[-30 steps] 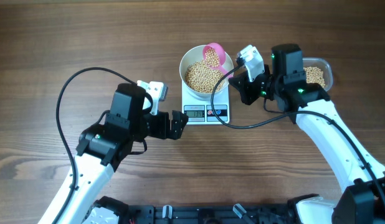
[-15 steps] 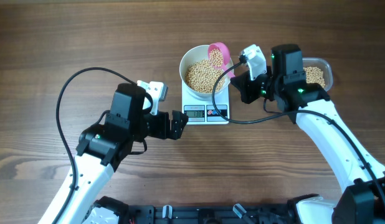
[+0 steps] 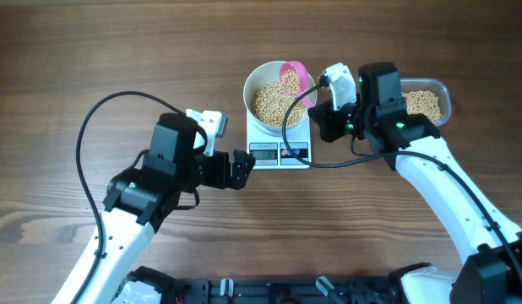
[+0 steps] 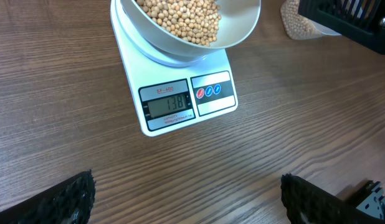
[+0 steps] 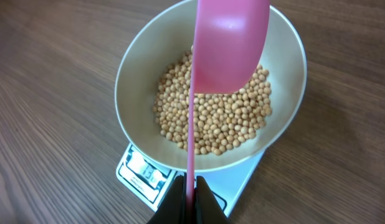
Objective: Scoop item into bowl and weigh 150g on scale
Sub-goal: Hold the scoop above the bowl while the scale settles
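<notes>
The white bowl (image 3: 254, 84) stands on the white scale (image 3: 280, 153) and holds a heap of tan beans (image 3: 272, 105). A pink scoop (image 3: 293, 78) hangs tilted over the bowl's far right rim. My right gripper (image 3: 318, 108) is shut on the scoop's thin handle (image 5: 190, 137), just right of the bowl. In the right wrist view the scoop (image 5: 230, 43) shows its pink back above the beans (image 5: 211, 121). My left gripper (image 3: 242, 169) is open on the near left side of the scale (image 4: 180, 106), with bare table between its fingers (image 4: 68, 199). The display reads 138.
A clear plastic tub (image 3: 426, 102) with more beans sits at the far right, behind my right arm; it also shows as the tub (image 4: 297, 25) in the left wrist view. Black cables loop over the wooden table (image 3: 92, 51) by both arms.
My right gripper has turned slightly with the scoop, which stays over the bowl's rim. The left arm has not moved.
</notes>
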You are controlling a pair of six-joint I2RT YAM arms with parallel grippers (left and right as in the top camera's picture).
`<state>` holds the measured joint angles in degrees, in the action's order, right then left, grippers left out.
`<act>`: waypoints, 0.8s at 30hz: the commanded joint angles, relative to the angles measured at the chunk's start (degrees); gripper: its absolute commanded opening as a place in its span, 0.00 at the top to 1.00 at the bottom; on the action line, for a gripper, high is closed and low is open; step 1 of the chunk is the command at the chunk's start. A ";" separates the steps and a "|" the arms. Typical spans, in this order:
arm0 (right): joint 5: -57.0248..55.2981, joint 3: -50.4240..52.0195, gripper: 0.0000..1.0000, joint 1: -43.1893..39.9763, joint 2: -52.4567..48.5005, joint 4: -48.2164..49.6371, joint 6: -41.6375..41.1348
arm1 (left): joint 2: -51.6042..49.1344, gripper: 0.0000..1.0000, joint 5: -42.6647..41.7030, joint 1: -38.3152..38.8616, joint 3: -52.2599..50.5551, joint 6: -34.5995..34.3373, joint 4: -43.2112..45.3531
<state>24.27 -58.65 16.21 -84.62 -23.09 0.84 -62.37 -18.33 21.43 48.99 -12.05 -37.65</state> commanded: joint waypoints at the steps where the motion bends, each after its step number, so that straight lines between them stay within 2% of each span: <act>1: -2.43 -2.16 0.95 0.35 0.83 -0.31 -0.87 | 0.00 0.00 -0.24 0.22 -0.22 0.94 0.15; 11: -4.81 -3.98 0.96 0.50 0.83 -3.93 -1.01 | 0.00 0.00 -0.24 0.22 -0.22 0.94 0.13; 16: -0.96 -6.05 0.96 0.50 0.83 -3.54 -1.16 | 0.00 0.00 -0.22 0.22 -0.22 0.94 0.15; 19: -5.51 -6.58 0.96 0.50 0.57 -4.46 -0.76 | 0.00 0.00 -0.24 0.22 -0.22 0.94 0.15; 24: -1.66 -6.60 0.96 0.50 0.35 -4.81 -1.05 | 0.00 0.00 -0.22 0.22 -0.22 0.94 0.13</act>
<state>20.38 -63.79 16.36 -84.62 -28.49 0.01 -62.37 -18.33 21.43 48.99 -12.08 -37.65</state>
